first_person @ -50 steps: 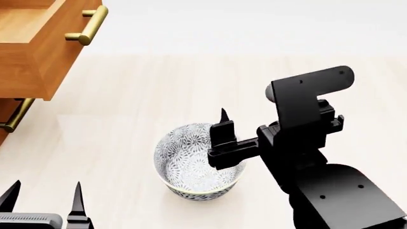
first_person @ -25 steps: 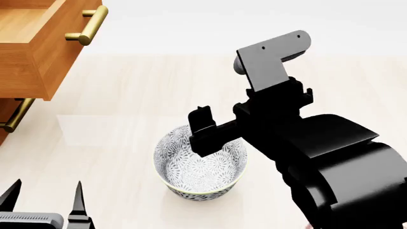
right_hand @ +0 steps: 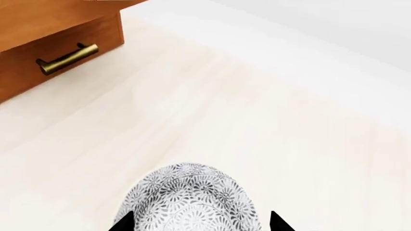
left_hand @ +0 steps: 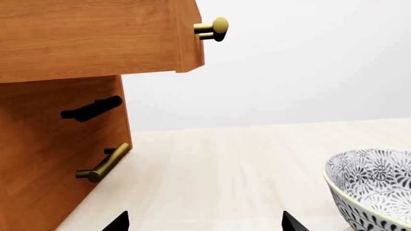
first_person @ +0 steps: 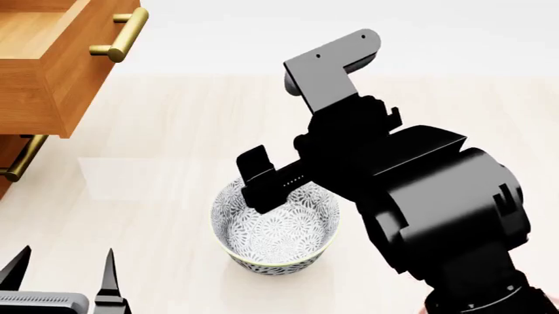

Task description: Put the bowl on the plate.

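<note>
The bowl (first_person: pixel 275 237), white with a dense grey floral pattern, stands upright on the pale table (first_person: pixel 175 131). My right gripper (first_person: pixel 259 183) hangs over the bowl's far rim, and its arm covers the bowl's right edge. In the right wrist view the bowl (right_hand: pixel 189 197) lies between the two dark fingertips of that gripper (right_hand: pixel 199 224), which are open wide and grip nothing. My left gripper (first_person: pixel 61 275) stands open at the near left, empty, with the bowl (left_hand: pixel 376 185) off to its side. The plate is partly in view at the near right corner.
A wooden cabinet (first_person: pixel 44 72) stands at the far left with its top drawer pulled out over the table. Its brass handles (first_person: pixel 118 36) stick out toward the table. The lower drawer (right_hand: pixel 57 33) is shut.
My right arm has swung left and away across the bowl, carrying its gripper from the bowl's right rim to its far left rim. The bowl and left gripper have stayed put.
</note>
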Controlling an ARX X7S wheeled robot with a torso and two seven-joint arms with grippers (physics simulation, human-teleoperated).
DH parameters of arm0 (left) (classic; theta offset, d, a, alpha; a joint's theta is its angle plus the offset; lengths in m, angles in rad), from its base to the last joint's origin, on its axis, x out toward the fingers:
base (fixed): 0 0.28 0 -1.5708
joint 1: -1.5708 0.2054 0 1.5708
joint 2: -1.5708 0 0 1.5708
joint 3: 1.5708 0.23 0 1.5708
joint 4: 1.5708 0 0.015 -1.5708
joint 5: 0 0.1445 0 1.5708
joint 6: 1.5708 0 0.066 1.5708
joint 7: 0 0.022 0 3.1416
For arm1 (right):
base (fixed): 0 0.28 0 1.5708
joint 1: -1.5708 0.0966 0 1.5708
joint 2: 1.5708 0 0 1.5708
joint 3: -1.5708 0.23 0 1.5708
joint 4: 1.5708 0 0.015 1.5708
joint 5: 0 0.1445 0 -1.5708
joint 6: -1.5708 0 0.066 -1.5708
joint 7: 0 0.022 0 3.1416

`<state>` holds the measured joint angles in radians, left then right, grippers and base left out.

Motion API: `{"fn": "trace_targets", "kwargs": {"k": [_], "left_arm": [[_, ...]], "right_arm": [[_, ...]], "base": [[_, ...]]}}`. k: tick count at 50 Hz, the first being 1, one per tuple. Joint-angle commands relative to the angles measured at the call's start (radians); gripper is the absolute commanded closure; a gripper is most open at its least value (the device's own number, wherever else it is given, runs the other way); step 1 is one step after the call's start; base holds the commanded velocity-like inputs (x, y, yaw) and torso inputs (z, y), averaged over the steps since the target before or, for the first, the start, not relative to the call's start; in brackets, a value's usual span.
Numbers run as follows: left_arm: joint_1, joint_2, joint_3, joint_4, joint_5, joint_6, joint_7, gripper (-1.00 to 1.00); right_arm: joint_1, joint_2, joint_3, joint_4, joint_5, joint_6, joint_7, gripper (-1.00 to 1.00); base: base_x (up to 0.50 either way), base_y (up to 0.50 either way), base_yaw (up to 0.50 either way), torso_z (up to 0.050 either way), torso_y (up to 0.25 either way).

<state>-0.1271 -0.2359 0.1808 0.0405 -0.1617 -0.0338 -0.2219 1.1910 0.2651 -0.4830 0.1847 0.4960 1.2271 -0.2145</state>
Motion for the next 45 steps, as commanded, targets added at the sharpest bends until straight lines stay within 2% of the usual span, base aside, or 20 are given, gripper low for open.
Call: {"fn": "trace_targets", "kwargs": {"k": [1,25,45], "left_arm": [[-0.002,-0.001,0.005,-0.006,-0.003,0.003,-0.004,-1.00],[0.002,-0.013,0.010,0.008,-0.011,-0.002,-0.016,-1.00],[0.001,-0.020,0.015,0.008,-0.018,0.001,-0.024,-1.00]], "right_arm": [[0.021,-0.024,-0.057,0.052,-0.009,-0.010,-0.023,-1.00],[0.008,-0.046,-0.106,0.057,0.012,0.004,-0.045,-1.00],[0.037,-0.093,-0.185,0.217,-0.026,-0.082,-0.090,-1.00]], "base": [[0.00,0.00,0.00,0.000,0.000],[0.00,0.00,0.00,0.000,0.000],[0.00,0.00,0.00,0.000,0.000]]}}
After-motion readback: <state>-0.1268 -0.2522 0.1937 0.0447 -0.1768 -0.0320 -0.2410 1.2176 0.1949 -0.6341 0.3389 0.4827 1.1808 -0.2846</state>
